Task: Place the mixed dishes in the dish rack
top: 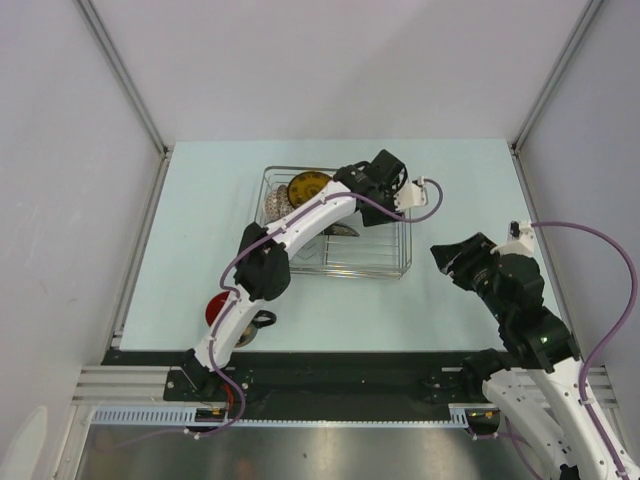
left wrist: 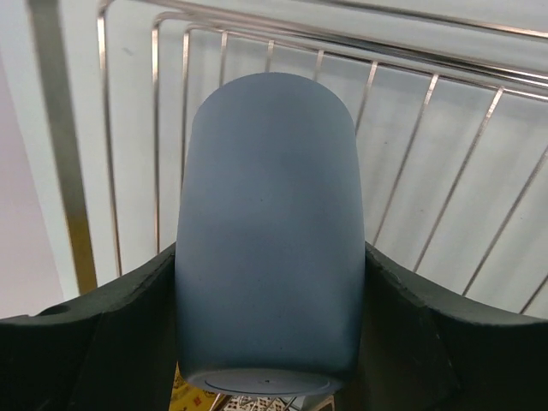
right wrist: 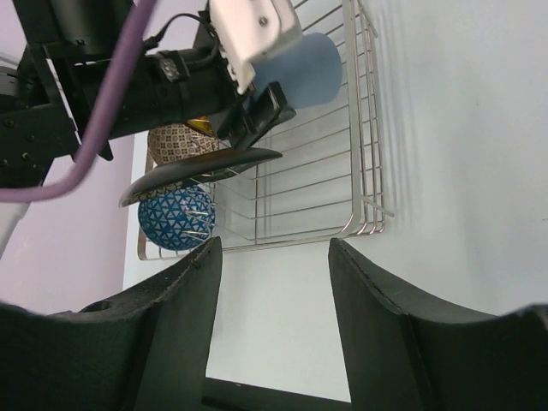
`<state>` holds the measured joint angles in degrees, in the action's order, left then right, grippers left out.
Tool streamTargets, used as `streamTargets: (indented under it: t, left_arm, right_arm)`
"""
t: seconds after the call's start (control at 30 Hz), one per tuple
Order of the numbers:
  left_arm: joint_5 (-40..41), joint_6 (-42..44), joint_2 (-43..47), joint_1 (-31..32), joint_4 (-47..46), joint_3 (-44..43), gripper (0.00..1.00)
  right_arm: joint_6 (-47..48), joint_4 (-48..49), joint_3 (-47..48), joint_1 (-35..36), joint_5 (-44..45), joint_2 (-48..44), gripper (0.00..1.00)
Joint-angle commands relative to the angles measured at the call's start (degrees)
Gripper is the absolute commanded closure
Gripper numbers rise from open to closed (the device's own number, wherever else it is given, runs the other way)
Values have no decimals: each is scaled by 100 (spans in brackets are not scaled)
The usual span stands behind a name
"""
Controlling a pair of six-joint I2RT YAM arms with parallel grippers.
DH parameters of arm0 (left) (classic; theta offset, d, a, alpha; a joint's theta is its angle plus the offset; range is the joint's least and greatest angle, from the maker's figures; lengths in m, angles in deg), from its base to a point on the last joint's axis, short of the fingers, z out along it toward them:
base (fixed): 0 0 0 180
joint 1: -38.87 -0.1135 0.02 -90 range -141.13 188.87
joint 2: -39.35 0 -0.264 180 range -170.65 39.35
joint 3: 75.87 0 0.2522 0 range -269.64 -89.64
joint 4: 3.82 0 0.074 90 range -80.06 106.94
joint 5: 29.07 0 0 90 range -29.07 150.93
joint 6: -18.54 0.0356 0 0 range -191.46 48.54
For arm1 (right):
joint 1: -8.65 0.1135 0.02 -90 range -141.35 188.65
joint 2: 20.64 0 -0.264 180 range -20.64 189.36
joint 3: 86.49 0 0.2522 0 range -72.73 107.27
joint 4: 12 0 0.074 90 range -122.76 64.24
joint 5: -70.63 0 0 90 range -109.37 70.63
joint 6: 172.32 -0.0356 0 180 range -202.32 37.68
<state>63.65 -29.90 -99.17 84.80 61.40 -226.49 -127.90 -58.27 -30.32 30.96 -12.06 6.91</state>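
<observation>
- Item, held: light-blue handleless cup [left wrist: 270, 231], matte and smooth-sided. The left gripper [left wrist: 270, 257] is clamped on its lower body, one dark finger [left wrist: 111, 334] on each side.
- Location of the cup: over the far right part of the silver wire-mesh dish rack [top: 370, 262], well away from the dishes at the other end. Whether it touches the wire floor cannot be told.
- Items already in the rack, grouped at its left end:
  - blue-patterned bowl [right wrist: 175, 218], on its side;
  - reddish-white patterned bowl [right wrist: 175, 141], beside it;
  - round yellow plate with dark pattern, standing on edge between the prongs.
- Item outstanding: red-inside mug with black handle [top: 218, 308]. It sits on the pale green table [top: 450, 160] outside the rack, close to the left arm's base and partly hidden by that arm.
- Right gripper [right wrist: 274, 248]: jaws apart with nothing between them, hanging off the rack's right side over bare table.
- Step in hand, as judged: placing the cup, fourth of five dishes.
- Next move, as judged:
  - settle the cup onto the wires in the open section;
  - part the left fingers only once it is supported;
  - draw straight back so the fingers clear the rim wire and the plate's edge.
- Afterwards, as judged: the mug lies on the left arm's side, so that arm is the likelier one to fetch it.
</observation>
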Motion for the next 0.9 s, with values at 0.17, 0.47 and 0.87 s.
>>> streamTargets:
  t: [0.17, 0.47, 0.87]
  left_arm:
    - [-378, 1283, 9, 12, 294, 10, 100]
    - [-79, 2163, -105, 39, 435, 124, 99]
    - [307, 2462, -237, 135, 365, 318, 54]
  right_arm:
    - [-82, 122, -58, 11, 148, -48, 43]
    - [-197, 17, -75, 19, 148, -197, 43]
    - [-249, 52, -75, 11, 87, -259, 43]
